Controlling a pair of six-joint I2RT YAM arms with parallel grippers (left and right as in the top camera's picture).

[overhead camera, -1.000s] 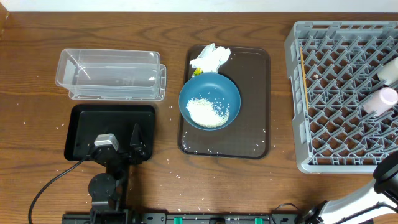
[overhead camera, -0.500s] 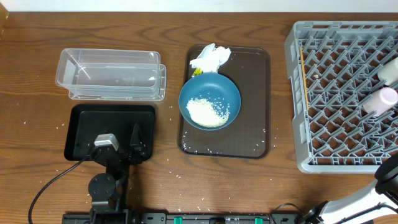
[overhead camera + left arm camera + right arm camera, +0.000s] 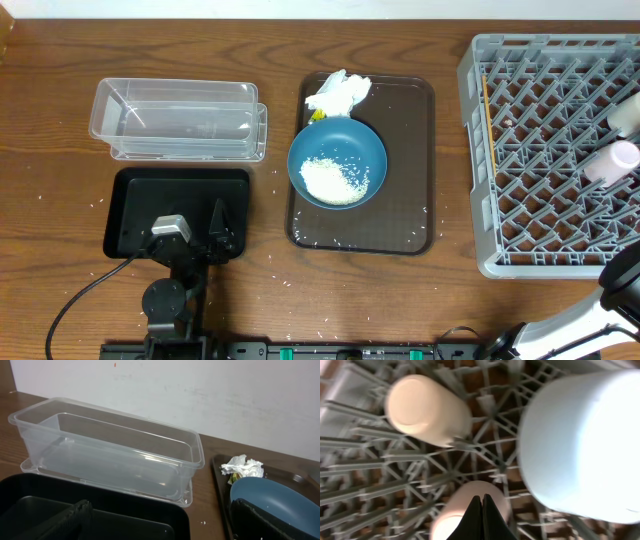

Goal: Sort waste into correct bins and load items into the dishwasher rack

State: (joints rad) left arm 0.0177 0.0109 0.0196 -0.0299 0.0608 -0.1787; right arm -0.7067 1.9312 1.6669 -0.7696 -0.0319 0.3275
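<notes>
The dark-blue bowl (image 3: 337, 163) with white rice (image 3: 333, 180) sits on the brown tray (image 3: 405, 140). The crumpled napkin (image 3: 338, 90) and a yellow scrap (image 3: 316, 115) lie behind it. The clear container (image 3: 180, 120) and the black tray (image 3: 135, 200) are at left. My left gripper (image 3: 215, 228) is open and empty over the black tray (image 3: 100, 520); its wrist view shows the container (image 3: 110, 455), bowl (image 3: 280, 492) and napkin (image 3: 242, 466). The grey rack (image 3: 555, 150) holds chopsticks (image 3: 488, 110), a pink cup (image 3: 612, 160) and a white cup (image 3: 628, 112). My right gripper (image 3: 482, 510) is shut and empty above the pink cup (image 3: 455, 520), near the white cup (image 3: 427, 410) and light-blue dish (image 3: 585, 440).
Loose rice grains are scattered on the wooden table around the brown tray's front edge (image 3: 300, 240) and near the black tray. The right arm's base (image 3: 620, 290) shows at the bottom right. A white wall stands behind the table in the left wrist view.
</notes>
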